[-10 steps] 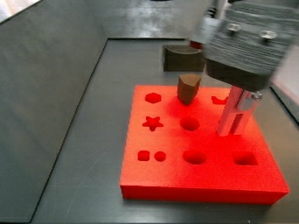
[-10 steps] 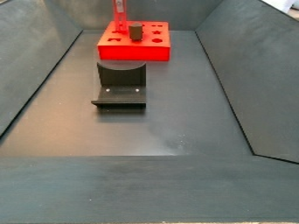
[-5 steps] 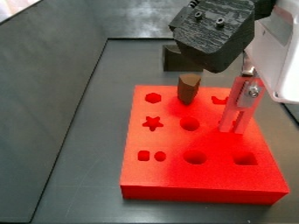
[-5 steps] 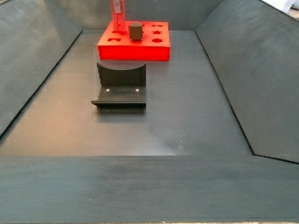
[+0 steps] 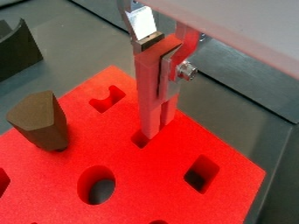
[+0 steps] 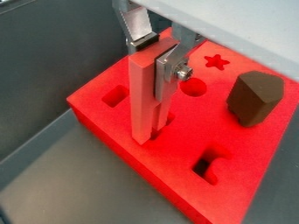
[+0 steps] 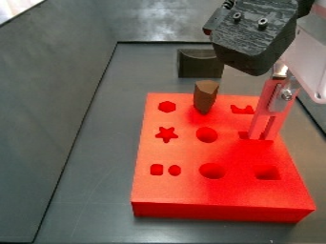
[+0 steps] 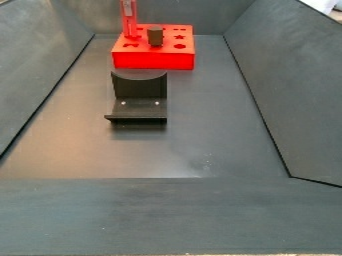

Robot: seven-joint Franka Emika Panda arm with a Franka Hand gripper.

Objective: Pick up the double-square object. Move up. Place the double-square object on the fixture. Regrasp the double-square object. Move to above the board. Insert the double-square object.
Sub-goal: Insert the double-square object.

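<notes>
- One pincer (image 5: 156,131) hangs over the board (image 5: 233,149), at its edge.
- It pinches the double-square object (image 5: 152,92), a long red block (image 6: 143,96) standing upright.
- The block's low end is just above the board in both wrist views.
- A brown peg (image 7: 205,96) stands on the board, apart from the block (image 7: 266,119).
- The fixture (image 8: 136,103) sits on the floor in front of the board (image 8: 170,58) in a side view.
</notes>
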